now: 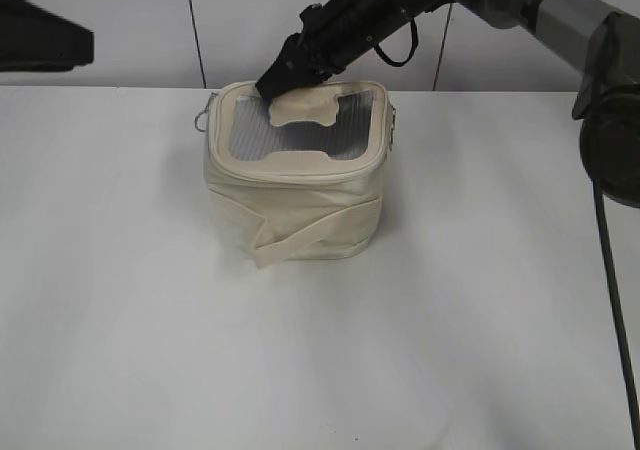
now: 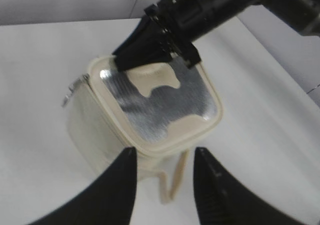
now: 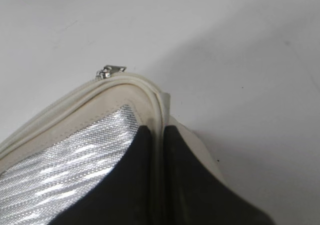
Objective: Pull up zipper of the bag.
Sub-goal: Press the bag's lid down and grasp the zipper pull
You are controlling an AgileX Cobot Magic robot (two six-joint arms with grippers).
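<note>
The cream bag [image 1: 300,210] stands upright mid-table, its lid with greyish window panels on top. The zipper line [image 1: 290,175] runs round the lid rim. A small silver pull [image 1: 203,120] hangs at the far left corner and also shows in the right wrist view [image 3: 111,71]. My right gripper [image 1: 272,85] reaches in from the upper right and is shut on the lid's far rim [image 3: 157,130]. My left gripper [image 2: 162,155] is open and empty, hovering off to the left of the bag, not touching it.
The cream strap [image 1: 300,240] hangs loose off the bag's front side and also shows in the left wrist view [image 2: 172,185]. A dark part of the left arm [image 1: 40,35] sits at the upper left. The white table [image 1: 480,320] surrounds the bag; a wall stands behind.
</note>
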